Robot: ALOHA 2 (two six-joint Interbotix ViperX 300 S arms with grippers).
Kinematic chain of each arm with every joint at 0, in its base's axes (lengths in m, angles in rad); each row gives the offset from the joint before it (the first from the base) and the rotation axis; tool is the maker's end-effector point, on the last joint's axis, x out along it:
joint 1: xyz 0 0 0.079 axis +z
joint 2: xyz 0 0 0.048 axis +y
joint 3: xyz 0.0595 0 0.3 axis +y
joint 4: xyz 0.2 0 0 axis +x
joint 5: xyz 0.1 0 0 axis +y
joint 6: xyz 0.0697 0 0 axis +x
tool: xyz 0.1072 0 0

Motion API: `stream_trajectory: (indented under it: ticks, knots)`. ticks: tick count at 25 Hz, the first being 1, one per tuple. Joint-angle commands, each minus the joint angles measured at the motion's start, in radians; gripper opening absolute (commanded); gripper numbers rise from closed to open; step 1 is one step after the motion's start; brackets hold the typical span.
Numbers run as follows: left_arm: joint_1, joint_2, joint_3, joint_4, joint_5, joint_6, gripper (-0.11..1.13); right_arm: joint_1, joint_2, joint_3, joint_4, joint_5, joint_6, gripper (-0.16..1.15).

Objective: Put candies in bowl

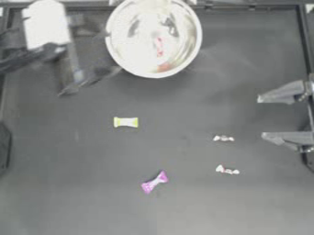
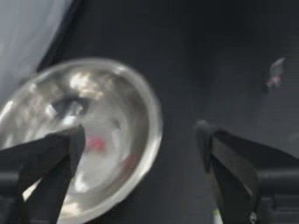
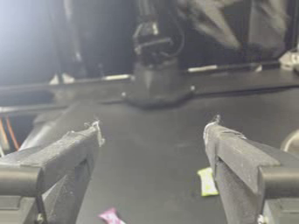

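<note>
A: Bowl [image 1: 153,39] at the worktop's [image 1: 73,183] far edge, red candy [image 1: 159,47] inside. Yellow-green [image 1: 126,122], purple [image 1: 154,181] and two white candies [image 1: 223,138] lie loose mid-worktop.

B: Grippers?

A: Left gripper [image 1: 92,69] beside the bowl, jaws apart, empty. Right gripper [image 1: 270,117] at the right edge, jaws apart.

Robot lab: dark table [image 1: 73,202], mounted arm base [image 3: 156,83]

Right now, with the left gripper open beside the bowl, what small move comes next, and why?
Probably swing the left gripper back away from the bowl toward the left edge. Its jaws are open and empty, one red candy already lies in the bowl, and the right gripper waits open at the right edge.
</note>
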State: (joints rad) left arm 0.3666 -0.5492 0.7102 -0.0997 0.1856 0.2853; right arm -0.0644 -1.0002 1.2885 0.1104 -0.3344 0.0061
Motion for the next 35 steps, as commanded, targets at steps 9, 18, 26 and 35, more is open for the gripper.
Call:
stream_trajectory:
  ticks: [9, 18, 26, 35]
  knots:
    - [-0.252, -0.311, 0.296, -0.043, -0.201, -0.011, 1.02, -0.017, -0.008, -0.026, 0.008, 0.041, 0.002, 0.99]
    - [-0.316, -0.471, 0.465, -0.087, -0.305, -0.017, 1.02, -0.018, -0.008, -0.052, 0.012, 0.124, -0.002, 0.99]
    - [-0.316, -0.491, 0.480, -0.087, -0.272, -0.017, 1.02, -0.141, 0.135, -0.256, 0.029, 0.634, -0.005, 0.99]
    - [-0.285, -0.492, 0.483, -0.094, -0.255, -0.017, 1.02, -0.158, 0.469, -0.465, -0.041, 0.960, -0.009, 0.99]
